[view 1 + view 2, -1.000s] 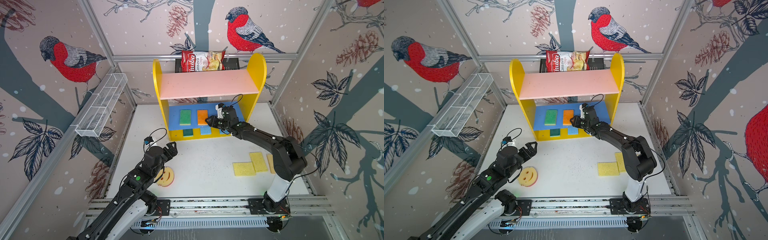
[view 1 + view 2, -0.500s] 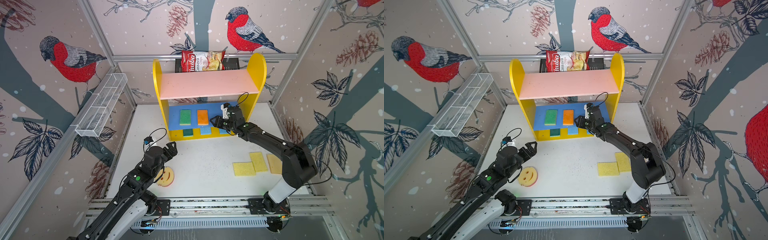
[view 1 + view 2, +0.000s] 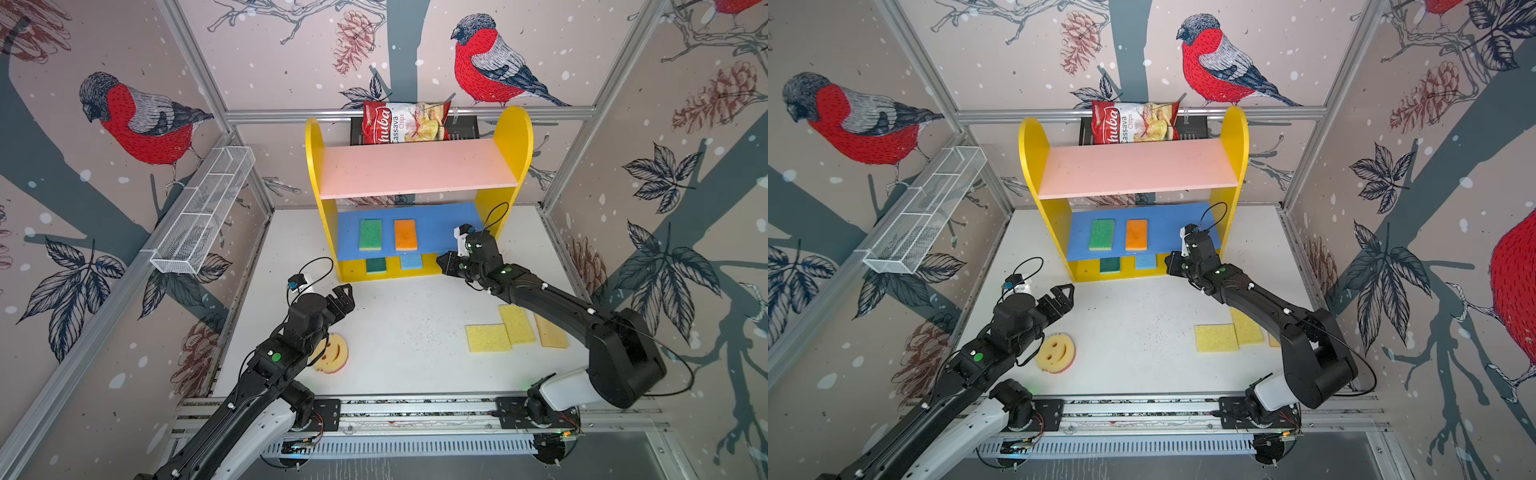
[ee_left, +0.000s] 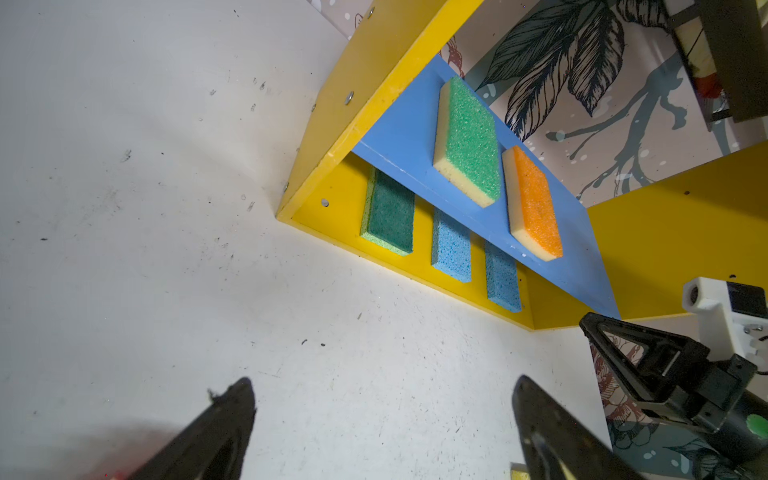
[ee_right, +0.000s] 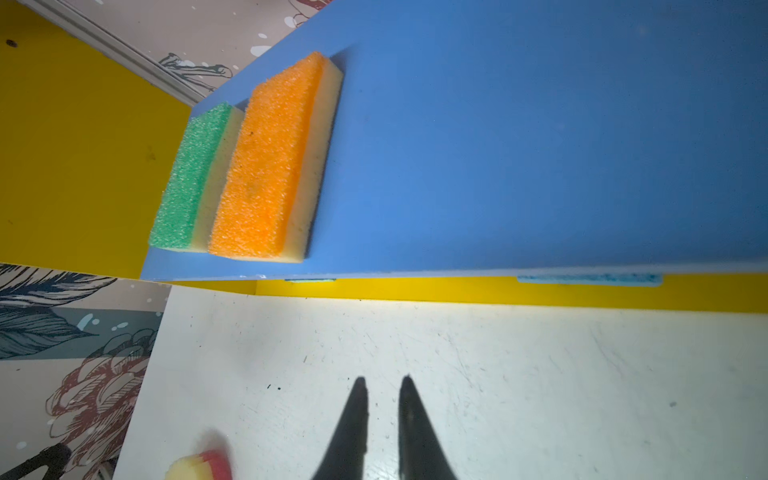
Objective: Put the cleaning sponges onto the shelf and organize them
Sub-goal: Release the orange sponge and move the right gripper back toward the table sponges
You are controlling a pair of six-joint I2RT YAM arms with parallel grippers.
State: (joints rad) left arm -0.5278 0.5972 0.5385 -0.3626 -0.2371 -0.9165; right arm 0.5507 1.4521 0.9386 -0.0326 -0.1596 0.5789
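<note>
Rough rectangular green sponge [image 3: 370,235] and orange sponge [image 3: 405,235] lie on the smooth blue board [image 3: 440,224], twelve o'clock; left gripper [image 3: 344,296] spread, right gripper [image 5: 383,380] narrowly parted, empty.

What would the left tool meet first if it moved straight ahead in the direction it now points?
Probably the front edge of the shelf's yellow base, near the light blue sponges. The left tool is open and empty; only bare white table lies between. Depth is unclear: the table might come first.
</note>
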